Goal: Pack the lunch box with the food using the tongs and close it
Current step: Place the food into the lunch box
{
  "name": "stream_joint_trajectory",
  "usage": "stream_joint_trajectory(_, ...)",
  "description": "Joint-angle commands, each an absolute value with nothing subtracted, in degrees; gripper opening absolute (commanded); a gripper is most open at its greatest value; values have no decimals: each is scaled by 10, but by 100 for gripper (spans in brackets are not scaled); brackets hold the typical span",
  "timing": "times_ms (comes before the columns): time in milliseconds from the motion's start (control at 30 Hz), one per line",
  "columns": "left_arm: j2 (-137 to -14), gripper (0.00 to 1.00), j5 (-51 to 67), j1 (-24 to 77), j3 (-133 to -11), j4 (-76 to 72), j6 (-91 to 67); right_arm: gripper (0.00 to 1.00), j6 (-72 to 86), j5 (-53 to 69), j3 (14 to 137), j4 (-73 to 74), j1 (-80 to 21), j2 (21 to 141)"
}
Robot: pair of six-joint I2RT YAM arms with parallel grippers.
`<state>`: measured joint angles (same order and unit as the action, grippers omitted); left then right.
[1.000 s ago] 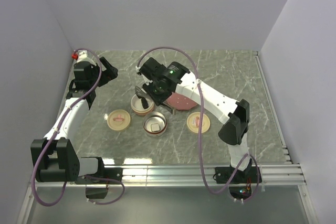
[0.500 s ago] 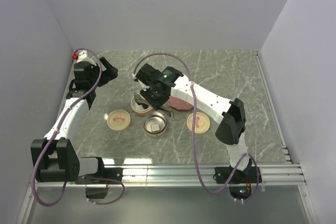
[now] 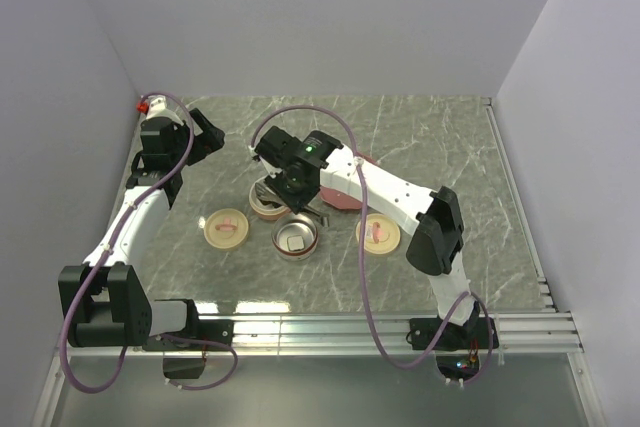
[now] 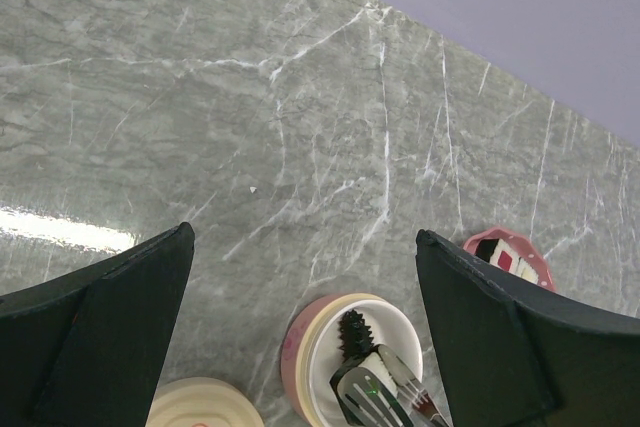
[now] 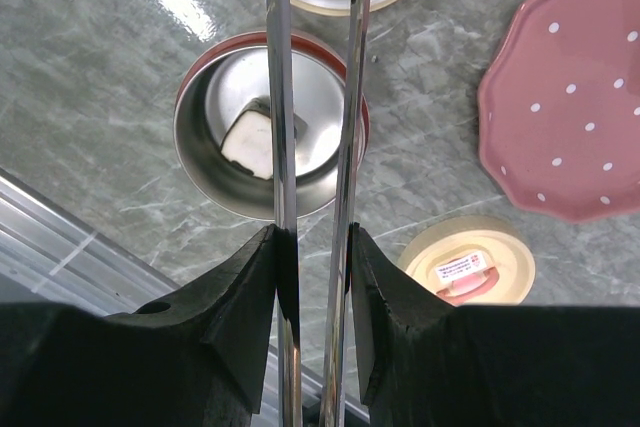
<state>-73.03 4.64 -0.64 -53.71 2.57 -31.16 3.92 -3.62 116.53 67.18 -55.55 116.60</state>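
Observation:
My right gripper (image 5: 312, 242) (image 3: 289, 181) is shut on the grey metal tongs (image 5: 279, 97). The tongs' tips (image 4: 372, 395) reach into the cream, pink-walled lunch box bowl (image 4: 300, 347) (image 3: 268, 202) and sit on either side of a dark food piece with a white centre (image 4: 378, 365). A dark jagged piece (image 4: 354, 331) lies beside it in the same bowl. A steel lunch box bowl with a red rim (image 5: 205, 152) (image 3: 295, 237) holds another white-centred piece (image 5: 248, 143). Two more pieces rest on the red plate (image 5: 570, 97). My left gripper (image 4: 302, 232) (image 3: 210, 137) is open and empty, off to the far left.
Two cream lids lie flat on the marble table: one (image 3: 225, 228) left of the bowls, one (image 3: 378, 233) (image 5: 468, 265) to their right. The red plate (image 3: 348, 193) is partly hidden under my right arm. A metal rail (image 3: 380, 327) runs along the near edge.
My right arm has shifted slightly left and lowered the tongs, bringing the dark piece down into the cream bowl. The left arm has not moved.

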Motion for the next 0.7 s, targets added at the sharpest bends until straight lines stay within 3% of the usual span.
stream_joint_trajectory(0,-719,99,41,-4,-550,7,-316,38,34,-47,1163,657,-562,1160)
stream_joint_trajectory(267,-719,99,42,-4,-549,6,-317,46,36,-52,1170,655,-561,1163)
stream_joint_trajectory(667,-719,100,42,-4,-549,7,-316,47,46,-73,1179,642,-561,1167)
